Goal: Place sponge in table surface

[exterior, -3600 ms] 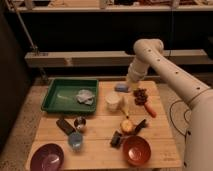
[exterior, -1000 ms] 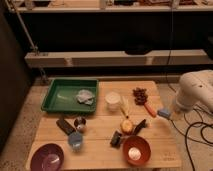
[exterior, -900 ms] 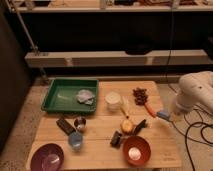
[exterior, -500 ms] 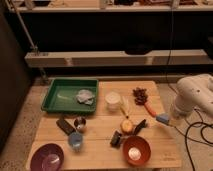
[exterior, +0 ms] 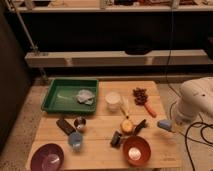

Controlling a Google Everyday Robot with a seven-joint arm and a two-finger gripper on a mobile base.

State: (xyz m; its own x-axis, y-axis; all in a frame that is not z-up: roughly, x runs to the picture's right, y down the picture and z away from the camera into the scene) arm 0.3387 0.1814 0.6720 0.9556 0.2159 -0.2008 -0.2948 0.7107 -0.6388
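Gripper point(exterior: 169, 126) at the table's right edge, closed on the sponge point(exterior: 164, 124), which is held well above the right side of the table surface point(exterior: 100, 132), just right of the black tool point(exterior: 139, 125). White arm point(exterior: 196, 100) comes in from the right. Pale plank top carries a green tray point(exterior: 57, 99) with a rag point(exterior: 85, 96), white cup point(exterior: 113, 100), carrot point(exterior: 149, 109), brown block point(exterior: 64, 125), metal cup point(exterior: 79, 122), 2 bowls point(exterior: 136, 150). Behind: dark shelving, pale low rail, speckled floor.
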